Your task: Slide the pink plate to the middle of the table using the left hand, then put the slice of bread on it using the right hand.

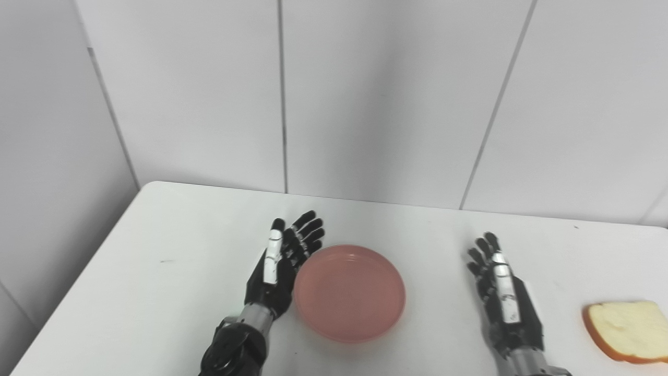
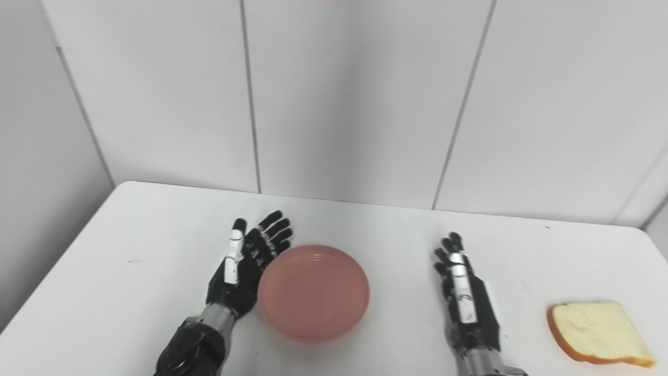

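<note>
Left hand (image 1: 282, 271) flat against the pink plate's (image 1: 349, 292) left rim, fingers spread, holding nothing — plate mid-table (image 1: 156, 271). Right hand (image 1: 503, 297) spread wide, empty — bread slice (image 1: 626, 330) well apart, far right.

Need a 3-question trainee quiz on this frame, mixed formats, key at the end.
1. True or false: the slice of bread already lies on the pink plate.
2. Which hand is right beside the plate's rim?
A. left hand
B. right hand
C. neither
3. Fill in: the bread lies on the table to the ____ of the right hand.

Key:
1. False. The plate is empty and the bread lies apart from it, near the table's right edge.
2. A. The left hand is open, against the plate's left side.
3. right. The right hand is open between plate and bread, holding nothing.
</note>
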Controlling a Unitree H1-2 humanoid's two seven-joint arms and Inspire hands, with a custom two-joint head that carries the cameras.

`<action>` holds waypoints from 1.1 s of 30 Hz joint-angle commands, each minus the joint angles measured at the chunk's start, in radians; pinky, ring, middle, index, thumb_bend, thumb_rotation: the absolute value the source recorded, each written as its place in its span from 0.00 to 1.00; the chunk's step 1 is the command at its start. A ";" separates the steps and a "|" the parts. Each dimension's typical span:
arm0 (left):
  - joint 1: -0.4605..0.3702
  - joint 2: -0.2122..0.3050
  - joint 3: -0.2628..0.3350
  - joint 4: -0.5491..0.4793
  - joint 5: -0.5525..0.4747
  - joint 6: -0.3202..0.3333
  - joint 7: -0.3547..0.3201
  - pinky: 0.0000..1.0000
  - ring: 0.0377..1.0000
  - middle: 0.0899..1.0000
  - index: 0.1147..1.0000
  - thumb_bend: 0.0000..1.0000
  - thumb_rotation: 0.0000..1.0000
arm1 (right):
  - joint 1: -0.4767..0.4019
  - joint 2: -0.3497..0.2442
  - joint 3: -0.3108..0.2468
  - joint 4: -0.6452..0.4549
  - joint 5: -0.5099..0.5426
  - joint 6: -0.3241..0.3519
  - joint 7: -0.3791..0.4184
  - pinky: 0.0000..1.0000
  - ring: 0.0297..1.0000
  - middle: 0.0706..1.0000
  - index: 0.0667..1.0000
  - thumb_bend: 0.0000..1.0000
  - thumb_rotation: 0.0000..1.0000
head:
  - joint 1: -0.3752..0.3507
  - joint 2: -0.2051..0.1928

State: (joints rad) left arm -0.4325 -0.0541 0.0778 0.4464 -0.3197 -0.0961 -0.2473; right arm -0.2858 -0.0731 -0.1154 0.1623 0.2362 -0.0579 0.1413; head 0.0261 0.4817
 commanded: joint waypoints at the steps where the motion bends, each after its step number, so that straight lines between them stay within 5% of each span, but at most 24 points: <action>1: 0.039 -0.016 -0.004 0.010 0.005 0.011 0.011 0.92 0.89 0.87 0.80 0.68 1.00 | -0.021 0.011 0.006 -0.046 -0.008 -0.016 -0.012 0.99 0.96 0.97 0.97 0.66 0.87 | -0.030 0.010; 14: 0.072 -0.054 -0.010 0.031 0.014 -0.122 0.002 0.94 0.91 0.89 0.80 0.67 0.97 | -0.025 0.047 0.034 -0.102 -0.042 0.058 -0.075 1.00 0.96 0.97 0.97 0.66 0.86 | -0.101 0.042; 24: 0.108 -0.055 -0.053 -0.023 0.030 -0.070 -0.003 0.98 0.94 0.92 0.85 0.69 0.97 | -0.022 0.040 0.038 -0.115 -0.038 0.064 -0.076 1.00 0.96 0.96 0.97 0.66 0.86 | -0.093 0.049; 33: 0.097 -0.066 -0.075 0.024 0.054 -0.097 0.000 0.97 0.94 0.91 0.84 0.70 0.95 | -0.018 0.018 0.031 -0.115 -0.016 0.056 -0.058 1.00 0.95 0.97 0.97 0.66 0.85 | -0.067 0.044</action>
State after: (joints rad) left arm -0.3790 -0.1004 0.0138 0.4152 -0.2615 -0.1773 -0.2308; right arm -0.2859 -0.0428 -0.0797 0.0818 0.2101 0.0107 0.0670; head -0.0415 0.5246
